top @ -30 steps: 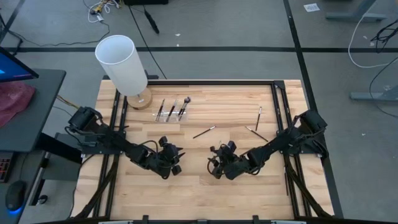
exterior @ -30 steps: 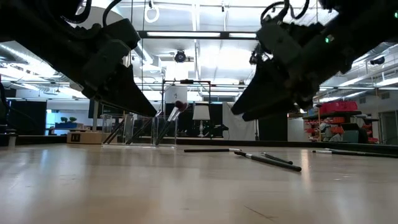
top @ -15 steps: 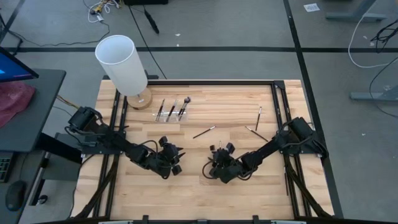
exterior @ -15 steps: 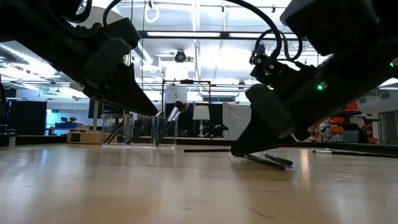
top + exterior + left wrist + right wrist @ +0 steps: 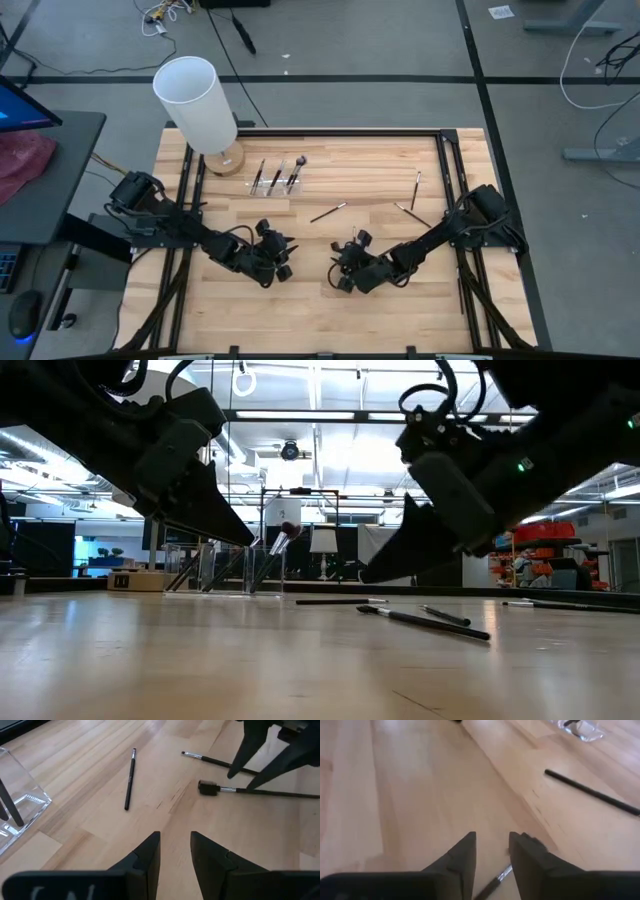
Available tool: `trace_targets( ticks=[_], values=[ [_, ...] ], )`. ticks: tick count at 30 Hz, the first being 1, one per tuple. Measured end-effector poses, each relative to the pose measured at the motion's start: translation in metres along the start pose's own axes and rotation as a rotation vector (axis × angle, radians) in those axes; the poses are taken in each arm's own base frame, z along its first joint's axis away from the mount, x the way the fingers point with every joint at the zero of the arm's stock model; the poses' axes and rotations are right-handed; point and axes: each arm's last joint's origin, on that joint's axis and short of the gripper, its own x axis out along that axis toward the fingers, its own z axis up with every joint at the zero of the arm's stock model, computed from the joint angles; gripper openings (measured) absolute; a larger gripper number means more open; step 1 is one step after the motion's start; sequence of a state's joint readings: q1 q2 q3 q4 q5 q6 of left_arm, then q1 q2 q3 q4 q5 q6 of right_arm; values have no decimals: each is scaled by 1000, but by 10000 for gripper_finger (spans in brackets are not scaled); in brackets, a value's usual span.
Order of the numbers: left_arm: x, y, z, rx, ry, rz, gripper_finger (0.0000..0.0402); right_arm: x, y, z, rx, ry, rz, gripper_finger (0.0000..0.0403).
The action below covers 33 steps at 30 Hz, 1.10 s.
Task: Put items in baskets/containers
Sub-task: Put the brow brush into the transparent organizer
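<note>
Three brushes stand in the clear holder [image 5: 276, 184] at the upper left of the table [image 5: 370, 165], and several more lie loose to the right of it, so the job is partly done. The step in hand is a pick-up. My right gripper [image 5: 345, 272] hangs low at the centre of the high view, its fingers partly apart, holding nothing. They sit either side of the handle of a comb-headed brush [image 5: 265, 793] that lies flat on the wood. My left gripper [image 5: 275, 255] waits just left of centre, fingers partly open and empty.

As I judge it, the next move is for the right fingers to close squarely on that thin handle, low enough to catch it. Then comes a lift and a carry up-left to the holder (a slim round handle may well roll or tip out of a loose pinch).

From above, my own arm hides this brush. The left wrist view shows it plainly at the right of its frame, with my right fingers straddling it and two other brushes [image 5: 130, 779] [image 5: 210, 760] lying apart. The low view adds that the brush rests on the table, not lifted. My right wrist view catches a bit of handle and the silver ferrule in the gap between my fingers, and the dark head by the right-hand one.
</note>
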State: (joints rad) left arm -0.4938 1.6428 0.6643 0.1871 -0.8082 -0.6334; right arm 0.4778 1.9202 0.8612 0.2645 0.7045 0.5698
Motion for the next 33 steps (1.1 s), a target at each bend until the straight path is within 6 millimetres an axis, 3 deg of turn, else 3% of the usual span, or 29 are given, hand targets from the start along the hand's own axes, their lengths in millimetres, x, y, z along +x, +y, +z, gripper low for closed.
trace_targets(
  ticks=[9, 16, 24, 33],
  values=[
    [0, 0, 0, -1, -2, -1, 110, -1, -1, -1, 69, 22, -4, 161],
    [0, 0, 0, -4, -3, -2, 110, 5, -2, -14, 67, 75, -20, 156],
    [0, 0, 0, -7, -4, -4, 110, 17, -1, -33, -4, 100, -57, 94],
    [0, -1, 1, -9, -6, -5, 110, 19, -3, -34, -65, 118, -49, 11]
  ],
)
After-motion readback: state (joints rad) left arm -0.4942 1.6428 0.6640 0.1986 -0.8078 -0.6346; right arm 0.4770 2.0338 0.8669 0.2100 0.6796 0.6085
